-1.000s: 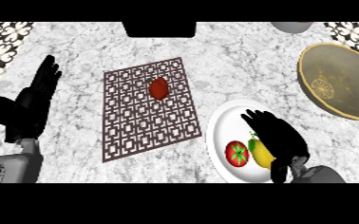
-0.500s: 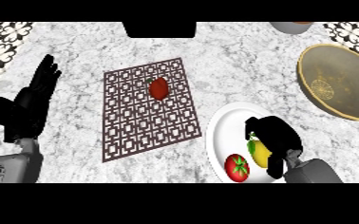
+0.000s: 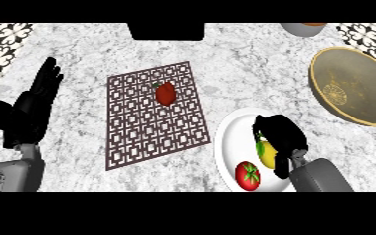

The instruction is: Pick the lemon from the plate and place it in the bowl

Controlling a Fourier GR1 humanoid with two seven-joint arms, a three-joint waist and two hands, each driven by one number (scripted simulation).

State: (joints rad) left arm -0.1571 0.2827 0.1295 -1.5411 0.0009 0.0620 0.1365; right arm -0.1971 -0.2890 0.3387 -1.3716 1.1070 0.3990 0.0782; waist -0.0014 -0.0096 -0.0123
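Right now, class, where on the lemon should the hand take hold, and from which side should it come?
Probably grip the lemon across its rounded middle, from above and its right, where the right hand curls over it. It has no handle, and the tomato lies close at its lower left on the plate, crowding that side.

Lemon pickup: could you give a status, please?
Right robot hand curled round lemon, on plate. Left robot hand open, left edge. Tomato beside lemon; bowl far right.
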